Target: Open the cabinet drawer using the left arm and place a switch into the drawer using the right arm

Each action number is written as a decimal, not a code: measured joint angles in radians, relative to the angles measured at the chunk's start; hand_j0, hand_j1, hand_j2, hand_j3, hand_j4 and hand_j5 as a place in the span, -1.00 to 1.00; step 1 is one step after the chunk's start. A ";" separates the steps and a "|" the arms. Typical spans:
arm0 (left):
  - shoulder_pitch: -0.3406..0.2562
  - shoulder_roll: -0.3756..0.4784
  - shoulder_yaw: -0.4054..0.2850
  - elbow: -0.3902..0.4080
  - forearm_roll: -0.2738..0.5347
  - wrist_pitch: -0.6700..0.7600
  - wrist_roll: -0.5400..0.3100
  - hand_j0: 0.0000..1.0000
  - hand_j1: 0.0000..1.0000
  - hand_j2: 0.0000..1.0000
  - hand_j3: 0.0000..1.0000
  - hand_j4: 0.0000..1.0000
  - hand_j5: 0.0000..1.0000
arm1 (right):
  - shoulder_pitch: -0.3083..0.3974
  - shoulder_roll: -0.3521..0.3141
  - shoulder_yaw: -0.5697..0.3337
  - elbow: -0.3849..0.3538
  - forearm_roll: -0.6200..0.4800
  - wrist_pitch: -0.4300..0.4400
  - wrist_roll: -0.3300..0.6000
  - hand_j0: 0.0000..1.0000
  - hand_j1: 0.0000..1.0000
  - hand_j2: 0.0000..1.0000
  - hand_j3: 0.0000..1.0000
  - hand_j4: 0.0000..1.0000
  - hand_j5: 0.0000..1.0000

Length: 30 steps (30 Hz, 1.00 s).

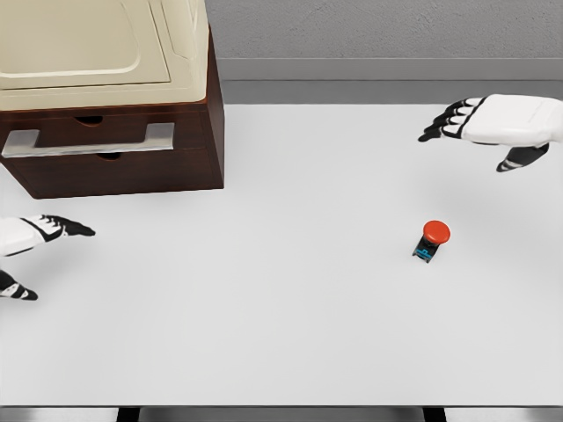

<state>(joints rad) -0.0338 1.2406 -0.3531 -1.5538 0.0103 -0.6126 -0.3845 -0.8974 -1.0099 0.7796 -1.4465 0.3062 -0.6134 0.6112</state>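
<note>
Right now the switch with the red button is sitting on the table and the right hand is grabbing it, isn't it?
Not quite. The switch with the red button is sitting on the table, but the right hand is not grabbing it. The head view shows that hand open, up and to the right of the switch, with bare table between them.

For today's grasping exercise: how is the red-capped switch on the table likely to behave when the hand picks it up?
The switch looks small and rigid, so probably light and stiff. Its round red cap overhangs a narrower dark base, so it may tip or roll if nudged. The smooth cap could slip between fingers.
</note>
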 measured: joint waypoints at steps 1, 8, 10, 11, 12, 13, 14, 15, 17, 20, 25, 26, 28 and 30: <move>-0.011 0.000 -0.003 0.000 0.000 0.000 -0.001 1.00 1.00 1.00 1.00 1.00 1.00 | 0.000 0.000 0.001 -0.003 0.000 0.000 0.000 1.00 1.00 1.00 1.00 1.00 1.00; -0.181 0.001 -0.139 -0.041 0.045 0.001 0.001 1.00 1.00 1.00 1.00 1.00 1.00 | -0.037 -0.022 0.029 0.005 0.004 0.001 0.000 1.00 1.00 1.00 1.00 1.00 1.00; -0.198 -0.004 -0.170 -0.107 0.069 0.000 -0.016 1.00 1.00 1.00 1.00 1.00 1.00 | -0.038 -0.032 0.096 0.005 0.008 0.001 0.000 1.00 1.00 1.00 1.00 1.00 1.00; -0.204 -0.013 -0.184 -0.134 0.088 0.000 -0.033 1.00 1.00 1.00 1.00 1.00 1.00 | -0.038 -0.035 0.131 0.002 0.010 0.000 0.000 1.00 1.00 1.00 1.00 1.00 1.00; -0.218 -0.020 -0.196 -0.156 0.115 0.000 -0.059 1.00 1.00 1.00 1.00 1.00 1.00 | -0.038 -0.037 0.163 -0.003 0.011 0.000 0.000 1.00 1.00 1.00 1.00 1.00 1.00; -0.244 -0.025 -0.205 -0.171 0.147 0.000 -0.101 1.00 1.00 1.00 1.00 1.00 1.00 | -0.038 -0.039 0.190 -0.007 0.012 0.000 0.000 1.00 1.00 1.00 1.00 1.00 1.00; -0.258 -0.029 -0.213 -0.182 0.189 0.000 -0.137 1.00 1.00 1.00 1.00 1.00 1.00 | -0.038 -0.039 0.215 -0.011 0.013 0.000 0.000 1.00 1.00 1.00 1.00 1.00 1.00; -0.265 -0.032 -0.220 -0.190 0.242 -0.001 -0.162 1.00 1.00 1.00 1.00 1.00 1.00 | -0.038 -0.039 0.238 -0.018 0.013 0.000 0.000 1.00 1.00 1.00 1.00 1.00 1.00; -0.272 -0.042 -0.227 -0.199 0.352 -0.001 -0.194 1.00 1.00 1.00 1.00 1.00 1.00 | -0.038 -0.037 0.274 -0.033 0.014 0.000 0.000 1.00 1.00 1.00 1.00 1.00 1.00; -0.386 -0.058 -0.232 -0.206 0.461 0.004 -0.214 1.00 1.00 1.00 1.00 1.00 1.00 | -0.037 -0.034 0.300 -0.059 0.013 0.000 0.000 1.00 1.00 1.00 1.00 1.00 1.00; -0.465 -0.049 -0.235 -0.205 0.534 0.077 -0.224 1.00 1.00 1.00 1.00 1.00 1.00 | -0.035 -0.027 0.324 -0.077 0.014 0.000 0.000 1.00 1.00 1.00 1.00 1.00 1.00; -0.471 -0.035 -0.237 -0.205 0.539 0.067 -0.225 1.00 1.00 1.00 1.00 1.00 1.00 | -0.035 -0.024 0.326 -0.078 0.014 0.000 0.000 1.00 1.00 1.00 1.00 1.00 1.00; -0.531 -0.013 -0.239 -0.205 0.532 0.115 -0.226 1.00 1.00 1.00 1.00 1.00 1.00 | -0.035 -0.019 0.328 -0.080 0.014 0.000 0.000 1.00 1.00 1.00 1.00 1.00 1.00; -0.541 -0.001 -0.240 -0.204 0.501 0.193 -0.226 1.00 1.00 1.00 1.00 1.00 1.00 | -0.035 -0.013 0.329 -0.080 0.014 0.000 0.000 1.00 1.00 1.00 1.00 1.00 1.00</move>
<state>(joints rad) -0.5752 1.2393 -0.5929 -1.7579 0.5112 -0.4192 -0.6107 -0.9327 -1.0229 1.1086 -1.5270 0.3199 -0.6130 0.6111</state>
